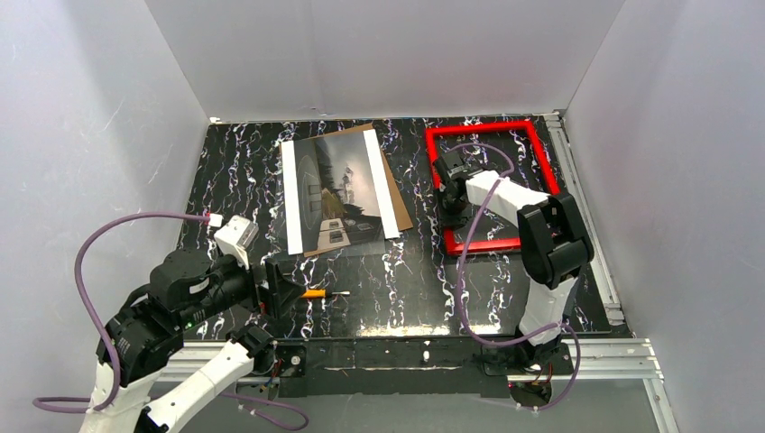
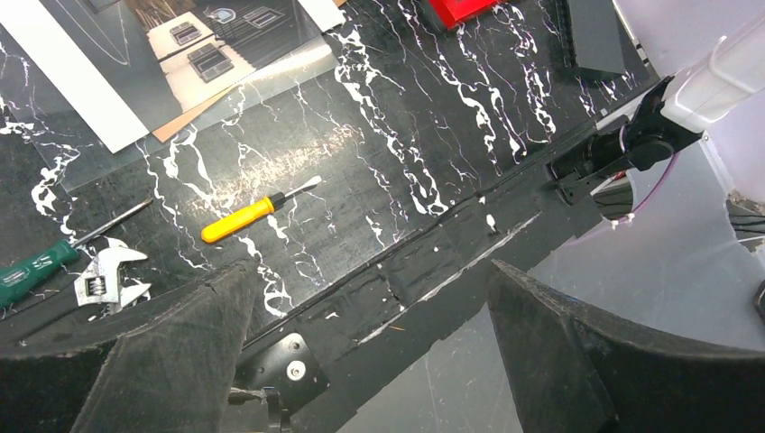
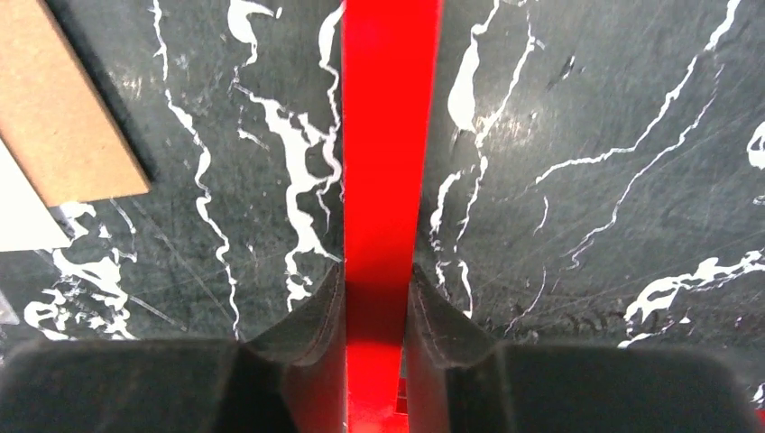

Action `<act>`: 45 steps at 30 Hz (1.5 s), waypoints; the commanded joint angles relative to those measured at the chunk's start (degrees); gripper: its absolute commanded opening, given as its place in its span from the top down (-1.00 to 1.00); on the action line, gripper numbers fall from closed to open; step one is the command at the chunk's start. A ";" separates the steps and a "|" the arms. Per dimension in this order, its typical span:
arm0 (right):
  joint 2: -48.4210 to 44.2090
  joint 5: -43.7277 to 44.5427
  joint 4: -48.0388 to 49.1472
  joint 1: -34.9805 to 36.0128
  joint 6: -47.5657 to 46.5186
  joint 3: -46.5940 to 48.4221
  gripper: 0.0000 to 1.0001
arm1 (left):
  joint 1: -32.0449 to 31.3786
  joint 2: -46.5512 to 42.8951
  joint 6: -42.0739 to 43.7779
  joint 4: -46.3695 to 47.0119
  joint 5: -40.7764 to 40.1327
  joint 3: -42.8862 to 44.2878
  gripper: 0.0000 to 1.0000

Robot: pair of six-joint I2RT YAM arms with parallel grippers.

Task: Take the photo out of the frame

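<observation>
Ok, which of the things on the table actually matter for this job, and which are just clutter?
Job: photo, lying on the backing board; frame, its edge pinched by the right gripper.
Lying about: yellow screwdriver; green-handled screwdriver; wrench.

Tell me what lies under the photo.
A brown backing board lies under the photo, showing along its right and far edges. The photo covers the rest of it, and a clear sheet also sticks out past the photo's near edge.
</observation>
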 commanded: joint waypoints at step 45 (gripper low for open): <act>-6.90 -5.29 11.76 -1.01 1.86 4.40 0.40 | -0.19 0.23 1.96 -8.25 -3.51 6.88 -0.96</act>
